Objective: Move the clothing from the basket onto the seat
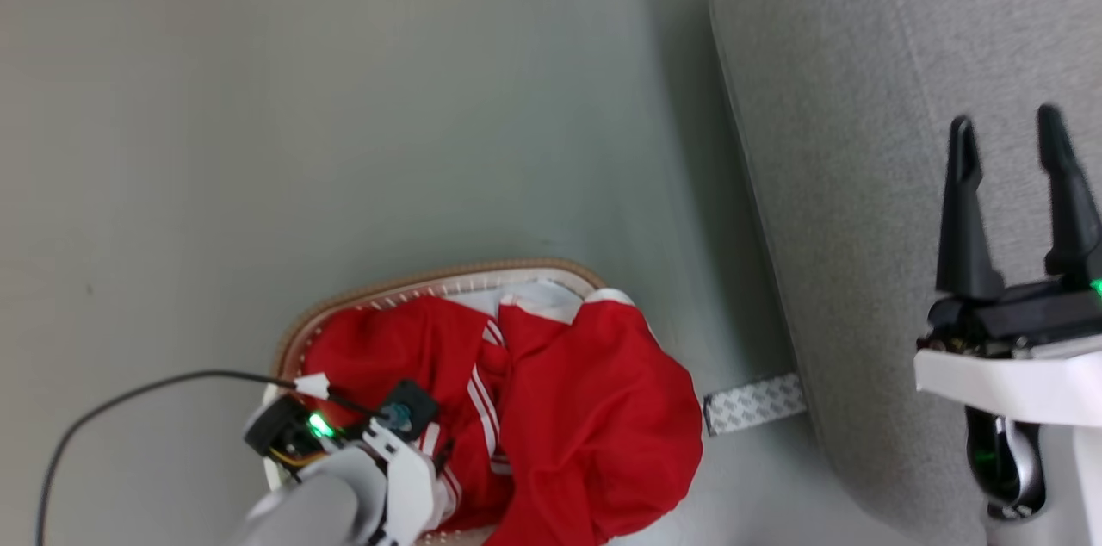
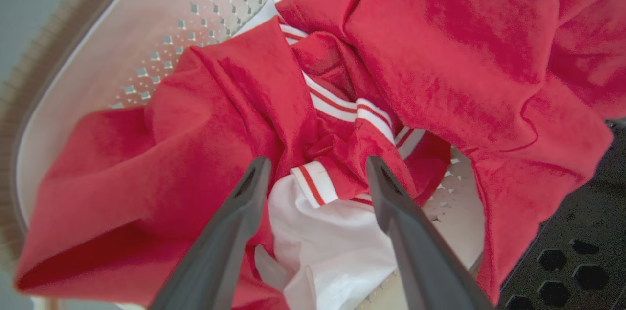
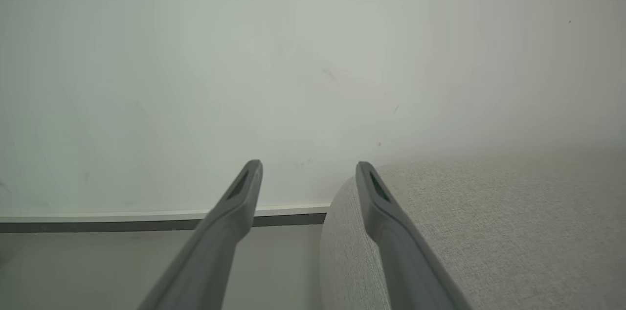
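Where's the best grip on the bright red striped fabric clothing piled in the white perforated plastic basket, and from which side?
Probably the bunched white-striped fold at the middle of the bright red fabric clothing, from straight above. It stands up as a ridge between the fingers of the open left gripper; the walls of the white perforated basket block a sideways approach.

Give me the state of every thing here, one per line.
clothing, crumpled in the basket, one part draped over its rim.
basket, upright on the floor, holding the clothing.
seat, no clothing on the part shown.
left gripper, open above the clothing.
right gripper, open, holding nothing.
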Tool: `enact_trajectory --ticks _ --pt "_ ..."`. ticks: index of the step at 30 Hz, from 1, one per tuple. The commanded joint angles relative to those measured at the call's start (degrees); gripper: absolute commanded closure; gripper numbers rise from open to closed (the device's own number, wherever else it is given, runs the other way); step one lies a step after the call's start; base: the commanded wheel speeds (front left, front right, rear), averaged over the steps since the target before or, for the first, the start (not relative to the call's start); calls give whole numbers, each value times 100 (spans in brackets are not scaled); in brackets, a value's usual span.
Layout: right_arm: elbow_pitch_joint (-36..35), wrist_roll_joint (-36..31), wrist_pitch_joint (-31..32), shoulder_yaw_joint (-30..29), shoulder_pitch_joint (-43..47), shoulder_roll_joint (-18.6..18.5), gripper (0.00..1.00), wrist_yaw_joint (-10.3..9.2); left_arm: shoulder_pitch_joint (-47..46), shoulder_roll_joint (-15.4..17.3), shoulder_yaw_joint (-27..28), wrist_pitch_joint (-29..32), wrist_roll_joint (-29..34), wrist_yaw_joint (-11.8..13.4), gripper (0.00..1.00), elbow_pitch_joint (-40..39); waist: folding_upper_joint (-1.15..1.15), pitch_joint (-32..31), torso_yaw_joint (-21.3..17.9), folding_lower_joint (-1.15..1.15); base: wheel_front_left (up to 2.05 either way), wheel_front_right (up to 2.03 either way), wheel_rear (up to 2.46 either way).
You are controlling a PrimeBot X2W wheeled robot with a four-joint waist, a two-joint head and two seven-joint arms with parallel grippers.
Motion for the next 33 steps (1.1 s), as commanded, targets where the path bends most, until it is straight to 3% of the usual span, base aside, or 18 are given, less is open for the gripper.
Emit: enact_trajectory --ticks 1,16,27,29,30,33 --pt "-119 94 -13 7 -163 -8 0 -13 -162 127 -149 -7 -57 6 0 72 0 266 -61 -1 0 0 0" --pt "-560 142 -13 97 -487 -8 0 -14 -839 452 -1662 253 -665 6 0 283 0 1079 -225 -1 0 0 0" --pt "-617 200 -13 153 -561 -8 0 -14 -1305 642 -2240 459 -1062 6 0 480 0 1534 -367 -1 0 0 0" --pt "-589 196 -14 145 -558 -8 0 -13 -1345 647 -2293 427 -1128 6 60 493 0 1539 -370 -1 0 0 0" --pt "-565 201 -14 142 -557 -8 0 -14 -1360 641 -2310 396 -1159 6 100 488 0 1521 -366 -1 0 0 0" --pt "-503 204 -13 149 -574 -9 0 -13 -1319 615 -2356 352 -1337 6 100 497 0 1407 -347 -1 0 0 0"
